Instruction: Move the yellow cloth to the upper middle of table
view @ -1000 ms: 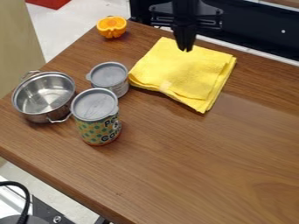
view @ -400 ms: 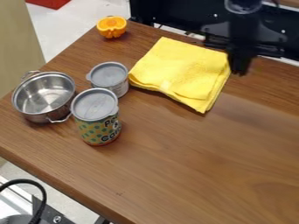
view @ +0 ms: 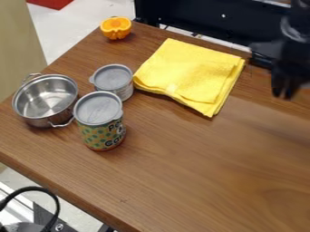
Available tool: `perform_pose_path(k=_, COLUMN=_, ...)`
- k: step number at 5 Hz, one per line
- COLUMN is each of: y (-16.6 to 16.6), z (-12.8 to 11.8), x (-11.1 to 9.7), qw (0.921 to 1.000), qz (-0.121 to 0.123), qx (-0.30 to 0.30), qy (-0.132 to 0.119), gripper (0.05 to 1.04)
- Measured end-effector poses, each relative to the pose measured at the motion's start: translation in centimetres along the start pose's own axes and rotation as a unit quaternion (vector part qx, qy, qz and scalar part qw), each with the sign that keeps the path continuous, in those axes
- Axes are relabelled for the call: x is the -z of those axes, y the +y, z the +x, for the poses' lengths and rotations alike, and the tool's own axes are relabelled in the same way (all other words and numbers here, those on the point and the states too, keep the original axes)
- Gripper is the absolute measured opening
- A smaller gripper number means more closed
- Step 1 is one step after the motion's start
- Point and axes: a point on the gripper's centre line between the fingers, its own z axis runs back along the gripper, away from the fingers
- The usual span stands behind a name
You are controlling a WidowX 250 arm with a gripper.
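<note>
A folded yellow cloth (view: 187,72) lies at the far middle of the wooden table (view: 194,181), its move apparently complete, nothing evidently left, while the gripper (view: 286,88), opening impossible to tell, hangs apart at far right.

Black arm (view: 297,50), pale curved sheen, black gripper (view: 284,95)

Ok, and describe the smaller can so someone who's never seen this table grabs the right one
On the wooden table, find the folded yellow cloth. Near the cloth's left corner stands the smaller can, grey-lidded. Its side is pale, while the taller can in front has a dotted label.
</note>
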Motion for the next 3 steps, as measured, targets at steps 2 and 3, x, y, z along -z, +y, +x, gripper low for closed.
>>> perform_pose_path(k=2, y=0.7, z=1.6, x=0.4, qw=0.9989, qz=-0.006, qx=-0.028, qy=-0.037, gripper=0.718)
perform_pose_path(k=3, y=1.7, z=2.0, x=0.6, qw=0.9981, qz=-0.011, qx=-0.049, qy=-0.036, gripper=0.969)
